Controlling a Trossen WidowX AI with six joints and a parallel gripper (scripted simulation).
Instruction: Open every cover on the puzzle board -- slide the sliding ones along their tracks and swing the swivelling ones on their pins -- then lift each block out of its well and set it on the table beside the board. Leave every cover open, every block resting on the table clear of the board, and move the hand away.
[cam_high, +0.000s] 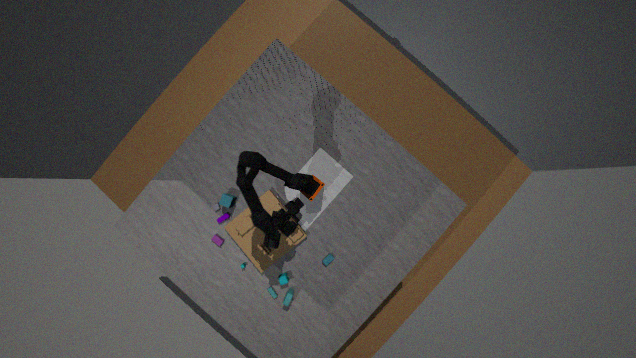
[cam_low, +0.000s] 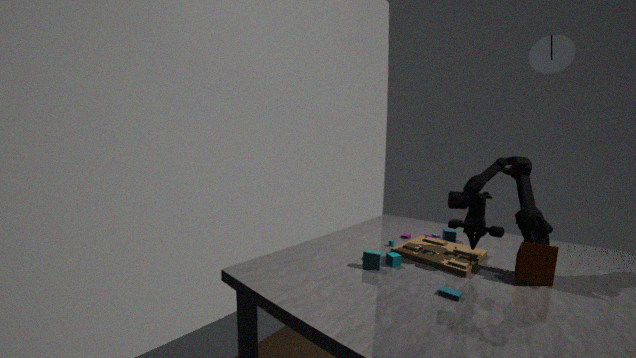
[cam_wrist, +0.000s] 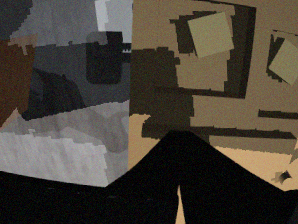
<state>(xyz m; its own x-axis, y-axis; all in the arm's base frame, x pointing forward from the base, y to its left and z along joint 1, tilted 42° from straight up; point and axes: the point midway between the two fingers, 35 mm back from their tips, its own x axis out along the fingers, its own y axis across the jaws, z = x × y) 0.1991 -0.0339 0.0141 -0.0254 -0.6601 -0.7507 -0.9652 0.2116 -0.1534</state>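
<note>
With its empty jaws closed, the gripper (cam_high: 295, 206) (cam_low: 473, 246) (cam_wrist: 178, 140) could be snagged on the puzzle board (cam_high: 235, 229) (cam_low: 462, 272) (cam_wrist: 225, 107), inward from the worktop's edges, if lowered carelessly.

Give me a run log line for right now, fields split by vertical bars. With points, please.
fingers (cam_low: 473, 247): shut, empty | position: over puzzle board (cam_high: 243, 219) (cam_low: 419, 243) (cam_wrist: 220, 107) | purple block (cam_high: 223, 218): on table, beside board

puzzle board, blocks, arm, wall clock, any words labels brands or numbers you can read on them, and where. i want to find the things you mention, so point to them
None can be read on the puzzle board (cam_high: 243, 218) (cam_low: 406, 250), the teal, purple and magenta blocks, or the black arm.
The pale disc on the wall (cam_low: 542, 54), likely a clock, shows a dark hand but no readable numerals.
Any print on the small blocks would be too small to read.
</note>
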